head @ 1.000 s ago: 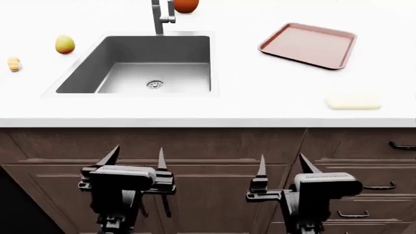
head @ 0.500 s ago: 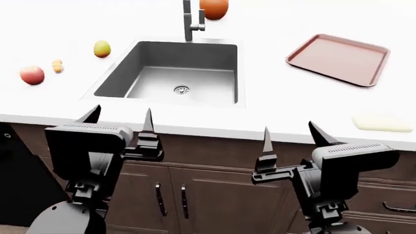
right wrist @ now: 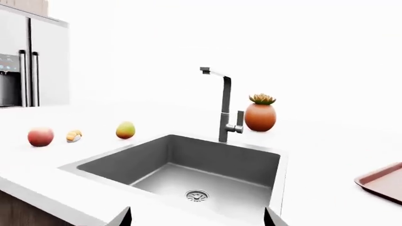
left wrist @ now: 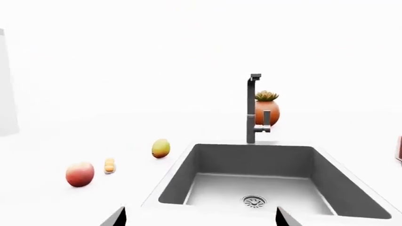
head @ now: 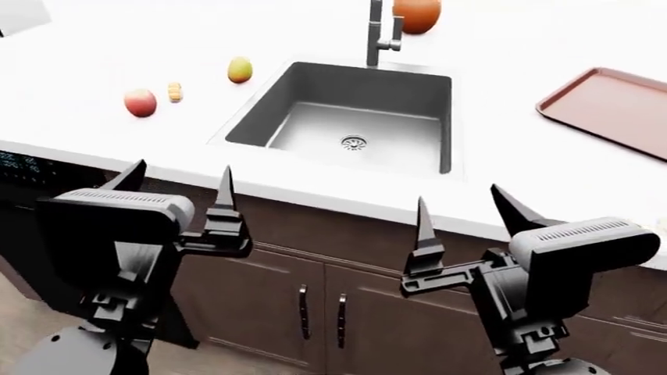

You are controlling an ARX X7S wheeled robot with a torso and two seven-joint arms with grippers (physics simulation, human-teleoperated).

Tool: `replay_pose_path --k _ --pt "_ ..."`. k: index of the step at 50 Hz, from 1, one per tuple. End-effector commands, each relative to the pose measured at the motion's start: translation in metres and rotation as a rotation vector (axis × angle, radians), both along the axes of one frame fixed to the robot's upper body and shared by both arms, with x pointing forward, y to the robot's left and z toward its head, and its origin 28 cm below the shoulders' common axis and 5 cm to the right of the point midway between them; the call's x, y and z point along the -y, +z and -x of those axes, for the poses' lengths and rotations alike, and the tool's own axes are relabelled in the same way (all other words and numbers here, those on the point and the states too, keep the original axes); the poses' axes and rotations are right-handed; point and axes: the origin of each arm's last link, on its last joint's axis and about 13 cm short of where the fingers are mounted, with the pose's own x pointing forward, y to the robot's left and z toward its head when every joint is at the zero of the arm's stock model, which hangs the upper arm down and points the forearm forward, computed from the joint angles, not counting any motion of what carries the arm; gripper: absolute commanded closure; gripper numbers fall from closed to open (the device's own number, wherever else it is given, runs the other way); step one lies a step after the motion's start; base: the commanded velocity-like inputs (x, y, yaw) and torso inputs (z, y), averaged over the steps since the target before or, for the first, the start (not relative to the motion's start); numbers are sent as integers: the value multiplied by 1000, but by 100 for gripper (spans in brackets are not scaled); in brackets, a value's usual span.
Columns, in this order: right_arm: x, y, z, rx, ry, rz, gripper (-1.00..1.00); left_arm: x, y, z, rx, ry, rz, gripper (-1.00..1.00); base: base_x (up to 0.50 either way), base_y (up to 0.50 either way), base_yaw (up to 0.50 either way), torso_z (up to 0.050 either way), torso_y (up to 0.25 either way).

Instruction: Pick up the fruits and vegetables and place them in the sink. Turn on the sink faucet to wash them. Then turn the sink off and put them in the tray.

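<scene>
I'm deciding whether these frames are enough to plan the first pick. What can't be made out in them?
- Tray: cut off by the frame edge in the head view; only a corner shows in the right wrist view.
- Small orange item between the red fruit and the yellow-green fruit: too small to identify.
- Potted plant: top cropped in the head view.
- Faucet: lever position unclear.

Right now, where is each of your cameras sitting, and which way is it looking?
Head view: up on my head, looking down over the sink, tray, and both open grippers, left and right.
Left wrist view: near the left gripper, facing the faucet; only fingertips show.
Right wrist view: near the right gripper, facing the same faucet; only fingertips show.
All three share the apple and mango.
</scene>
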Motion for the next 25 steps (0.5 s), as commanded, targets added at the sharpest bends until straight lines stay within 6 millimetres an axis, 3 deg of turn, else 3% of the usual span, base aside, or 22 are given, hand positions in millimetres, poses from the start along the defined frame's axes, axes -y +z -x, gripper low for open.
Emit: replay_pose_path --k 1,7,17,25 --pt "-1 1 1 -4 14 16 -100 -1 1 2 -3 0 -8 -100 0 0 500 50 0" --pt "-2 6 1 -11 21 50 -100 -3 5 2 4 10 -9 -100 -71 240 250 50 0" --pt "-4 29 -1 -1 42 98 -100 -12 21 1 35 43 -21 -100 22 524 0 1 0" --pt "-5 47 -4 -11 75 112 -100 -18 34 0 -3 49 -35 -100 273 411 0 0 0"
